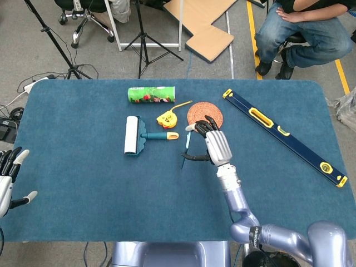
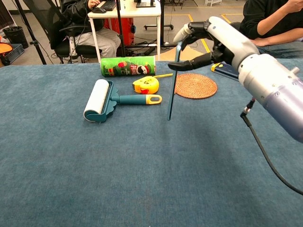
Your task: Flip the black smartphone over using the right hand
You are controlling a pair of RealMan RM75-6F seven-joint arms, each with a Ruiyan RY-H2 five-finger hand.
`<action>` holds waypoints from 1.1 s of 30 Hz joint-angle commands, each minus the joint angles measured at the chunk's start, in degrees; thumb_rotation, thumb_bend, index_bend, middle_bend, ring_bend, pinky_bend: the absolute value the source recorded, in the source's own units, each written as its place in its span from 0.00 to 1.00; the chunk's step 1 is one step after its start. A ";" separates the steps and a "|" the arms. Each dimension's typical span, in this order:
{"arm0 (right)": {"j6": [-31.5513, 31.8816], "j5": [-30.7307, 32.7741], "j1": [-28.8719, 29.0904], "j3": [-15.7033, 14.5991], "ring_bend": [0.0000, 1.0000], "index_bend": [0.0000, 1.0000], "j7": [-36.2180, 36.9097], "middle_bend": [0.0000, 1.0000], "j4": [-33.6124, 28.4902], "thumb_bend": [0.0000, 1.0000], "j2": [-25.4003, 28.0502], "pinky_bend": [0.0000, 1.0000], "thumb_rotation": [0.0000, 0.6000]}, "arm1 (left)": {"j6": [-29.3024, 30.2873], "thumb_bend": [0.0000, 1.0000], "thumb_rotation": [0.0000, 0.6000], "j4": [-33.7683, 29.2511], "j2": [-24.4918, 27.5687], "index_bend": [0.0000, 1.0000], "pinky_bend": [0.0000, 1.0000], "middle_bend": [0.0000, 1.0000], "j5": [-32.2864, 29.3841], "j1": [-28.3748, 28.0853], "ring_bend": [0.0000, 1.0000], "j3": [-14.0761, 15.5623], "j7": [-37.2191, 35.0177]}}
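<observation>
The black smartphone is turned on edge, so both views show only its thin side. It stands nearly upright, tilted slightly, with its lower end close to the blue table; I cannot tell if it touches. My right hand grips its upper part between the thumb and the other fingers, raised above the table. My left hand hovers at the table's left edge, holding nothing, fingers apart.
Behind the phone lie a lint roller, a yellow tape measure, a green chips can and a woven coaster. A long blue level runs diagonally at the right. People sit beyond the far edge.
</observation>
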 commanded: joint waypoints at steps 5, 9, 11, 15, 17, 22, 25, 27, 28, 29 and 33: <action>1.99 -5.95 -3.90 -5.25 0.23 0.39 12.54 0.49 12.30 0.07 -4.40 0.12 1.00 | 0.31 0.00 1.00 -0.03 -0.15 0.00 0.00 0.00 0.36 0.12 0.00 0.12 0.32; 2.33 -6.53 -4.22 -5.06 0.23 0.39 14.88 0.49 14.08 0.07 -5.12 0.12 1.00 | 0.24 0.00 1.00 -0.07 -0.26 0.00 0.00 0.00 0.34 0.08 0.00 0.11 0.58; 2.58 -6.90 -4.65 -5.26 0.23 0.39 15.77 0.49 14.79 0.07 -5.25 0.12 1.00 | 0.27 0.00 1.00 -0.07 -0.33 0.00 0.00 0.00 0.38 0.08 0.00 0.12 0.71; 2.61 -7.15 -5.82 -5.73 0.23 0.39 17.65 0.48 15.74 0.07 -5.05 0.12 1.00 | 0.41 0.00 1.00 -0.09 -0.34 0.00 0.00 0.00 0.46 0.16 0.00 0.16 0.71; 2.66 -7.28 -6.42 -5.96 0.23 0.39 18.31 0.48 16.32 0.07 -4.78 0.12 1.00 | 0.49 0.00 1.00 -0.12 -0.33 0.00 0.00 0.00 0.59 0.21 0.00 0.21 0.66; 2.62 -6.61 -8.11 -5.66 0.22 0.37 21.85 0.46 16.33 0.07 -4.09 0.12 1.00 | 0.59 0.00 1.00 -0.23 -0.34 0.00 0.00 0.00 0.88 0.29 0.00 0.37 0.75; 2.60 -5.96 -9.44 -5.39 0.22 0.36 25.48 0.45 16.06 0.07 -3.71 0.15 1.00 | 0.66 0.00 1.00 -0.28 -0.36 0.00 0.00 0.00 1.08 0.33 0.00 0.45 0.90; 2.65 -5.36 -10.54 -5.04 0.20 0.32 28.88 0.39 15.92 0.06 -3.50 0.15 1.00 | 0.82 0.00 1.00 -0.30 -0.40 0.00 0.00 0.00 1.19 0.39 0.00 0.47 1.03; 2.80 -5.22 -10.99 -4.94 0.19 0.28 29.92 0.35 16.17 0.06 -3.47 0.15 1.00 | 0.89 0.00 1.00 -0.33 -0.40 0.00 0.00 0.00 1.25 0.44 0.00 0.50 1.06; 2.84 -5.18 -11.23 -4.94 0.17 0.24 30.41 0.31 16.43 0.06 -3.46 0.15 1.00 | 0.94 0.00 1.00 -0.36 -0.40 0.00 0.00 0.00 1.31 0.46 0.00 0.52 1.08; 3.37 -5.25 -12.84 -5.30 0.11 0.18 33.40 0.23 17.94 0.05 -3.07 0.10 1.00 | 1.09 0.00 1.00 -0.44 -0.51 0.00 0.00 0.00 1.60 0.56 0.00 0.68 1.42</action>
